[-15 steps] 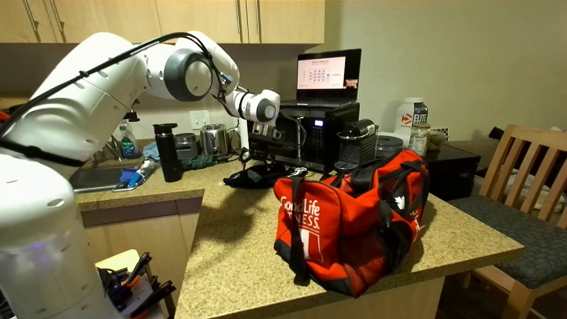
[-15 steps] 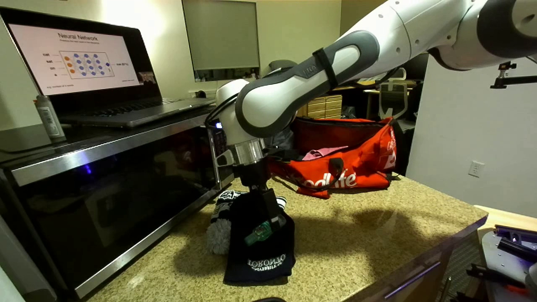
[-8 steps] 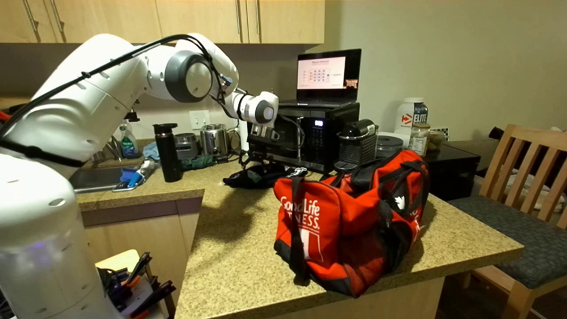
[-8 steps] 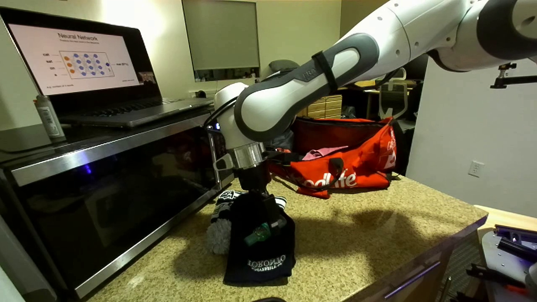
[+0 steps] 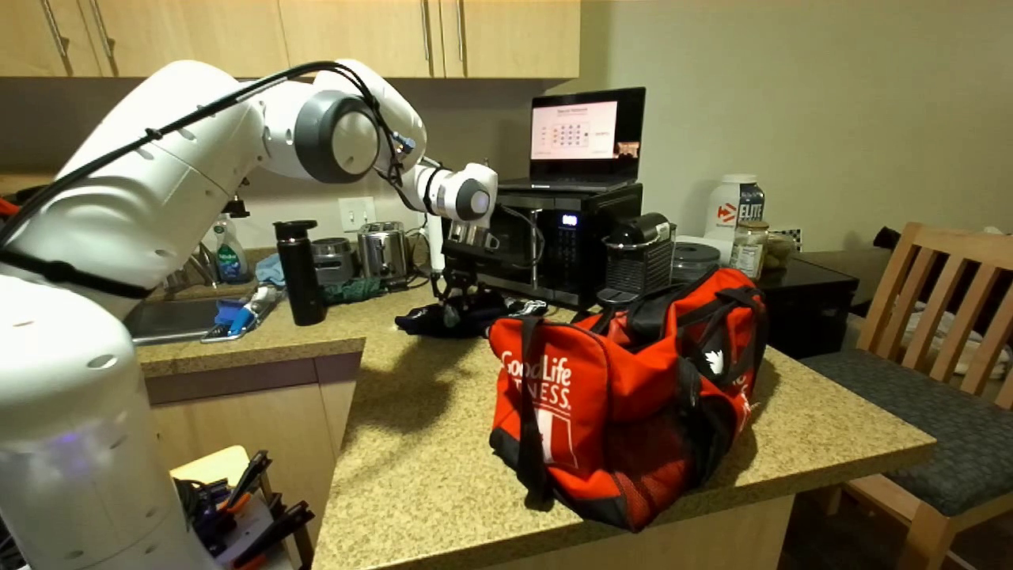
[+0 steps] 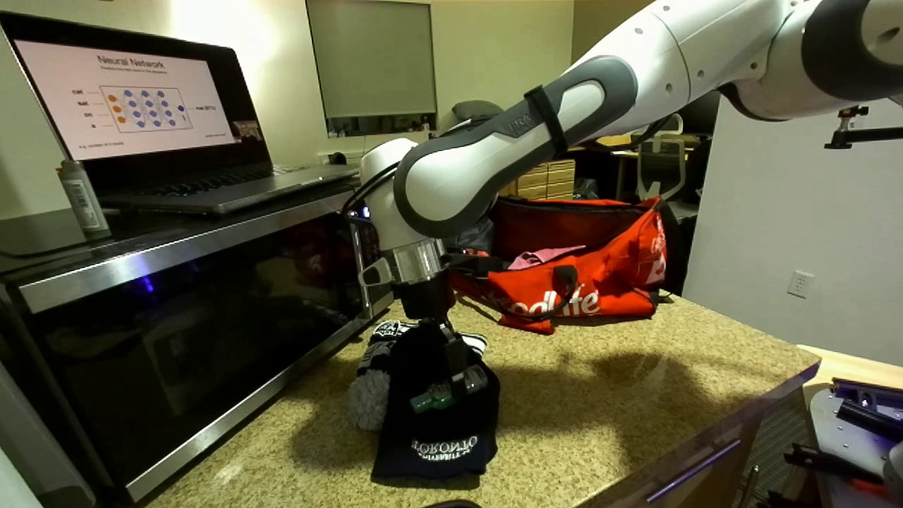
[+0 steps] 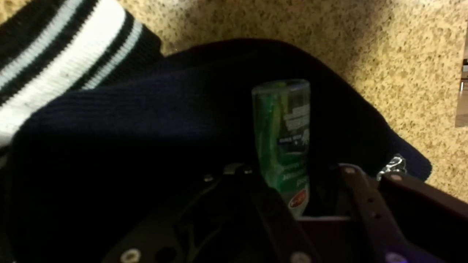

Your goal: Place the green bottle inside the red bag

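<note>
Wrist view: bottle (image 7: 279, 140) is clamped by gripper (image 7: 291, 171), cloth (image 6: 543, 258) held in bag (image 6: 617, 271) at gripper's two o'clock in an exterior view.

Cannot read most of the print on the green bottle (image 7: 270, 142) in the wrist view: small, blurred. Lose its lower part behind the gripper (image 7: 292, 168); cannot confirm contact with the fingers (image 7: 365, 193), too dark. Find its middle covered by a finger (image 6: 458, 383) in an exterior view, and part of the red bag (image 6: 614, 268) behind the arm (image 6: 465, 176). Note striped knit (image 7: 65, 54) cut off at wrist-view left.
</note>
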### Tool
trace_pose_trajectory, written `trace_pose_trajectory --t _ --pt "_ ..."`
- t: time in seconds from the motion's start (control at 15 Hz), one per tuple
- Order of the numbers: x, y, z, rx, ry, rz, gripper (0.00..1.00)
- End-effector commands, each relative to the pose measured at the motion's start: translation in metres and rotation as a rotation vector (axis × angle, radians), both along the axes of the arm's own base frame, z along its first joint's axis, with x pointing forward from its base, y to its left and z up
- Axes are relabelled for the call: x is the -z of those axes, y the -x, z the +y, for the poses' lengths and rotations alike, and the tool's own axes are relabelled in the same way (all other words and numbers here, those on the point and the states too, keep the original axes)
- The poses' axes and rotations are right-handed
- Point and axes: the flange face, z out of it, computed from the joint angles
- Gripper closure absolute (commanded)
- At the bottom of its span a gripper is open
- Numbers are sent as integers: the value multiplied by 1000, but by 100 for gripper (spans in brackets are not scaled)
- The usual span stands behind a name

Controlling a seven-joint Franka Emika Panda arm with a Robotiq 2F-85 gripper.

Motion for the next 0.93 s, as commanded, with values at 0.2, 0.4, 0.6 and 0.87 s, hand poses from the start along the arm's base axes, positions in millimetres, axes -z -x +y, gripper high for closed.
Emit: trace_pose_trajectory --t 0.2,0.4,0.6,0.87 --pt "-7 -1 -3 26 -11 6 88" --pt "-21 -7 -13 58 -18 -9 88" --pt "-46 -15 -27 106 -21 -47 88" --pt "-79 -22 -45 185 -33 -100 88"
